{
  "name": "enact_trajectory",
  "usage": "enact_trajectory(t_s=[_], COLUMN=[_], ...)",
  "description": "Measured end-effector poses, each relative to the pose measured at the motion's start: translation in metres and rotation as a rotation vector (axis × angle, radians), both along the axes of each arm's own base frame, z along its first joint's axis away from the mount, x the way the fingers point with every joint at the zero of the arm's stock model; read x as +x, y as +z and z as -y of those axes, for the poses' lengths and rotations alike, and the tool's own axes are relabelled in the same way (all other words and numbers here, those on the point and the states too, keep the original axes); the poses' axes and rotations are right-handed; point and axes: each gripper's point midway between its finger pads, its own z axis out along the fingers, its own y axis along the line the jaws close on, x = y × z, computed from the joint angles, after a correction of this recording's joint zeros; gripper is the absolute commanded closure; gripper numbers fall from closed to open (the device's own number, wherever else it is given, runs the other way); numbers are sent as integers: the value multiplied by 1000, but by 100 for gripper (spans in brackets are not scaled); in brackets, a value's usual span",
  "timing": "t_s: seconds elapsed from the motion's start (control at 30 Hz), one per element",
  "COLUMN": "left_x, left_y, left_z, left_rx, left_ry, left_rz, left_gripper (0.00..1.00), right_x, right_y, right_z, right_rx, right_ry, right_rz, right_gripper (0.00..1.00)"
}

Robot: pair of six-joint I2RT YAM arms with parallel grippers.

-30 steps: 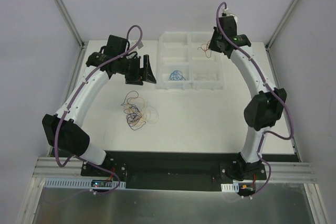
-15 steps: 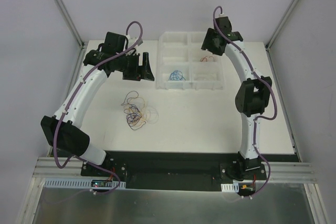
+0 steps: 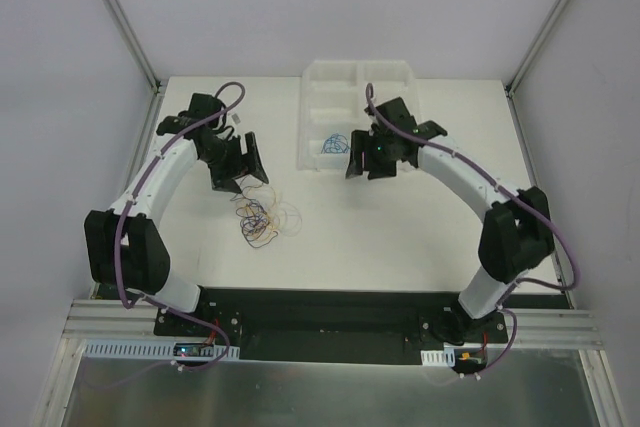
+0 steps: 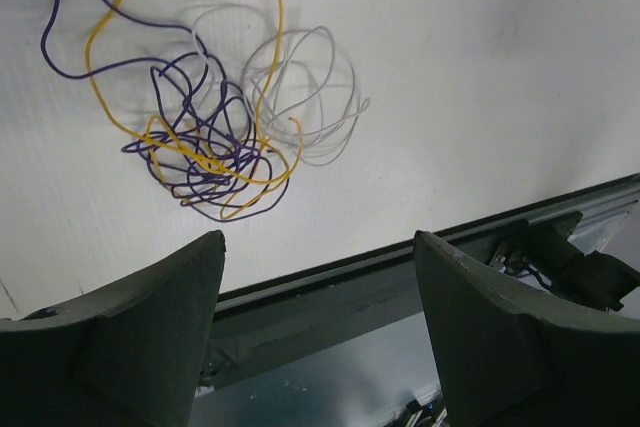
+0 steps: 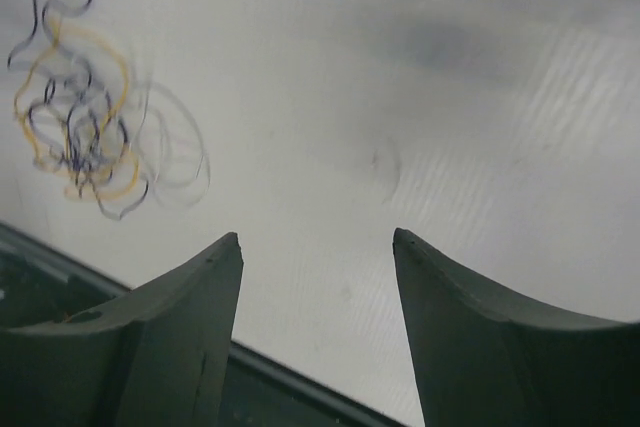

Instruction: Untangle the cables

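Note:
The cables lie as a loose tangle (image 3: 262, 219) of purple, yellow and pale grey strands on the white table, left of centre. The left wrist view shows the tangle (image 4: 215, 137) ahead of my left gripper (image 4: 318, 239), which is open and empty. From above, my left gripper (image 3: 245, 162) hovers just behind the tangle. My right gripper (image 3: 362, 157) hangs at the tray's near edge, open with nothing between its fingers (image 5: 317, 235); its view shows the tangle (image 5: 85, 127) blurred at far left. A blue cable (image 3: 335, 144) lies coiled in a near tray compartment.
A clear plastic tray (image 3: 340, 65) with several compartments stands at the back centre, partly covered by the right arm. A dark strip (image 3: 320, 297) runs along the table's near edge, where both arm bases stand. White walls close the sides and back.
My right arm has swung from the tray's far right compartment down to its near edge. My left gripper has come forward and lower, close to the tangle.

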Motion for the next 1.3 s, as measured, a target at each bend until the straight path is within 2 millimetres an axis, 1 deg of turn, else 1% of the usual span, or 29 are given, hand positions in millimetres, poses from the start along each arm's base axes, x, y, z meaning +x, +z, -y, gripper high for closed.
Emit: enact_trajectory(t_s=[0.03, 0.07, 0.1, 0.13, 0.17, 0.23, 0.3, 0.33, 0.37, 0.4, 0.47, 0.5, 0.53, 0.6, 0.67, 0.7, 0.8, 0.87, 0.9, 0.97, 1.0, 1.13, 1.23, 1.3], left_x=[-4, -8, -11, -12, -13, -15, -19, -24, -29, -37, -54, -62, -69, -77, -80, -80, -78, -75, -75, -78, -80, -93, -101, -101], left_y=[-8, -15, -22, -29, -35, -57, -81, -97, -109, -123, -139, -145, -147, -144, -134, -128, -101, -86, -81, -78, -78, -94, -106, -111], left_z=[-5, -8, -8, -7, -6, -3, 1, 3, 4, 7, 13, 15, 19, 25, 29, 30, 31, 31, 31, 30, 29, 25, 22, 22], left_rx=[11, 18, 22, 23, 23, 16, 7, 1, 0, -5, -3, 2, 5, 4, -4, -11, -38, -52, -55, -54, -52, -33, -18, -10], left_ry=[18, 24, 24, 22, 17, 12, 2, 1, 2, -1, -13, -19, -27, -40, -54, -56, -60, -63, -64, -66, -66, -57, -51, -48], left_rz=[-33, -57, -78, -95, -110, -160, -219, -262, -296, -337, -396, -414, -429, -416, -365, -338, -223, -156, -137, -133, -143, -219, -284, -307], left_gripper=[25, 26, 27, 28, 30, 35, 45, 50, 53, 55, 55, 52, 48, 42, 41, 41, 40, 39, 38, 38, 38, 48, 49, 50], right_x=[-16, -36, -56, -73, -84, -108, -127, -133, -136, -138, -142, -143, -143, -139, -133, -128, -114, -109, -108, -108, -108, -104, -95, -90], right_y=[0, -1, -2, -4, -6, -12, -17, -18, -19, -19, -17, -17, -17, -19, -25, -29, -44, -56, -61, -74, -79, -95, -100, -102], right_z=[-7, -14, -19, -20, -20, -18, -16, -17, -18, -19, -23, -26, -29, -41, -57, -68, -106, -128, -135, -149, -154, -163, -169, -174], right_rx=[12, 32, 57, 79, 98, 146, 181, 194, 203, 214, 240, 255, 267, 288, 297, 303, 323, 335, 338, 335, 331, 284, 248, 234], right_ry=[37, 79, 119, 146, 163, 190, 220, 235, 250, 269, 309, 331, 349, 398, 438, 460, 526, 564, 576, 603, 614, 620, 605, 599], right_rz=[-1, -5, -7, -11, -17, -37, -73, -87, -93, -98, -94, -90, -87, -88, -102, -108, -109, -109, -110, -115, -115, -92, -58, -35], right_gripper=[35, 35, 35, 35, 34, 34, 32, 31, 31, 30, 29, 29, 29, 29, 29, 29, 29, 29, 29, 29, 29, 30, 35, 36])
